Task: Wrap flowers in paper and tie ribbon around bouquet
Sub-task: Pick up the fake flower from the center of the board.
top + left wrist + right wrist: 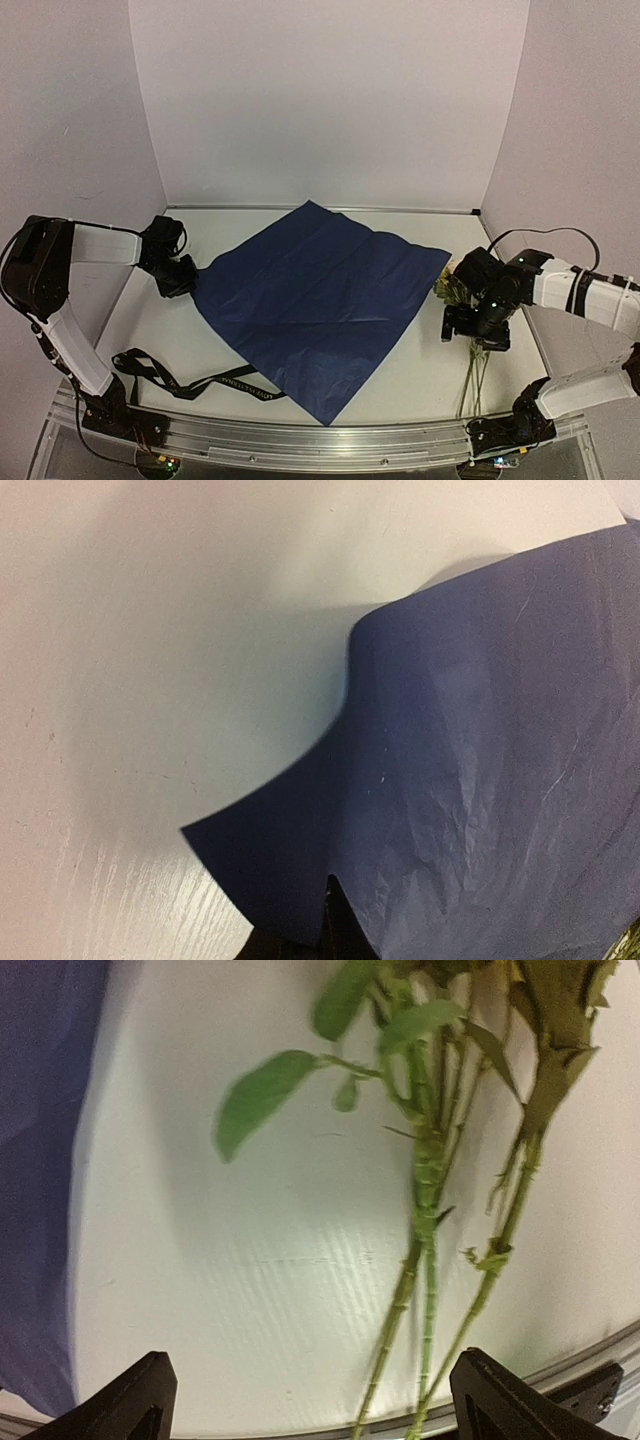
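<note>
Presently the paper is pinched at its left corner by the left jaws, probably to steady it on the surface, while the right jaws are spread wide over the flowers by the right edge, seemingly for a grasp.

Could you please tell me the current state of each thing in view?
paper: spread flat, dark side up, left corner lifted.
flowers: lying unwrapped on the table, right of the paper.
ribbon: lying loose, untied.
left pincer: shut on the paper's corner.
right pincer: open over the flowers' stems.
</note>
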Robot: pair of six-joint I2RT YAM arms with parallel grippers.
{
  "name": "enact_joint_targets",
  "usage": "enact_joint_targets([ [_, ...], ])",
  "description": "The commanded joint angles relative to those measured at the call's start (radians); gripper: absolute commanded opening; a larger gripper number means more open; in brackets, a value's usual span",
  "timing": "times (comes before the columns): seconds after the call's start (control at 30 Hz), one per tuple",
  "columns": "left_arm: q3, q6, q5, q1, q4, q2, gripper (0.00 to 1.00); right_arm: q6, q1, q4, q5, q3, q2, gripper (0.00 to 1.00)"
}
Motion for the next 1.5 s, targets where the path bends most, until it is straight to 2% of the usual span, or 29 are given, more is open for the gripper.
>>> enact_joint_targets([
  [0.0, 0.052, 0.008, 0.067, 0.013, 0.002, 0.014, 0.14, -0.110, -0.079, -0.121, 0.055, -0.059, -0.047, 0.98],
  [0.03, 0.050, 0.002, 0.070, 0.013, 0.007, 0.011, 0.16, -0.120, -0.099, -0.120, 0.053, -0.071, -0.048, 0.98],
  [0.2, 0.049, 0.003, 0.074, 0.013, 0.003, -0.020, 0.42, -0.172, -0.165, -0.080, 0.013, -0.089, -0.009, 0.97],
  [0.37, 0.064, 0.025, 0.000, 0.013, -0.051, -0.084, 0.64, -0.205, -0.254, -0.016, -0.077, -0.060, 0.082, 0.92],
  [0.43, 0.070, 0.033, -0.043, 0.013, -0.074, -0.116, 0.71, -0.210, -0.286, 0.021, -0.111, -0.054, 0.123, 0.89],
  [0.57, 0.088, 0.053, -0.106, -0.008, -0.110, -0.190, 0.77, -0.192, -0.356, 0.119, -0.192, -0.052, 0.198, 0.79],
  [0.67, 0.137, 0.071, -0.131, -0.080, -0.133, -0.207, 0.78, -0.202, -0.380, 0.150, -0.208, -0.027, 0.248, 0.72],
  [0.73, 0.183, 0.085, -0.132, -0.160, -0.140, -0.187, 0.76, -0.205, -0.391, 0.157, -0.214, -0.009, 0.287, 0.62],
  [0.83, 0.260, 0.097, -0.030, -0.264, -0.116, -0.121, 0.68, -0.196, -0.412, 0.173, -0.215, -0.003, 0.319, 0.53],
  [0.93, 0.318, 0.107, 0.075, -0.372, -0.040, -0.031, 0.61, -0.193, -0.422, 0.182, -0.218, 0.008, 0.353, 0.49],
  [1.13, 0.518, 0.169, 0.172, -0.563, -0.003, 0.201, 0.53, -0.174, -0.434, 0.191, -0.234, 0.018, 0.391, 0.45],
  [1.23, 0.597, 0.176, 0.206, -0.614, 0.006, 0.309, 0.52, -0.161, -0.435, 0.195, -0.236, 0.017, 0.401, 0.43],
  [1.47, 0.723, 0.187, 0.268, -0.668, 0.008, 0.504, 0.50, -0.142, -0.438, 0.211, -0.233, 0.000, 0.408, 0.31],
])
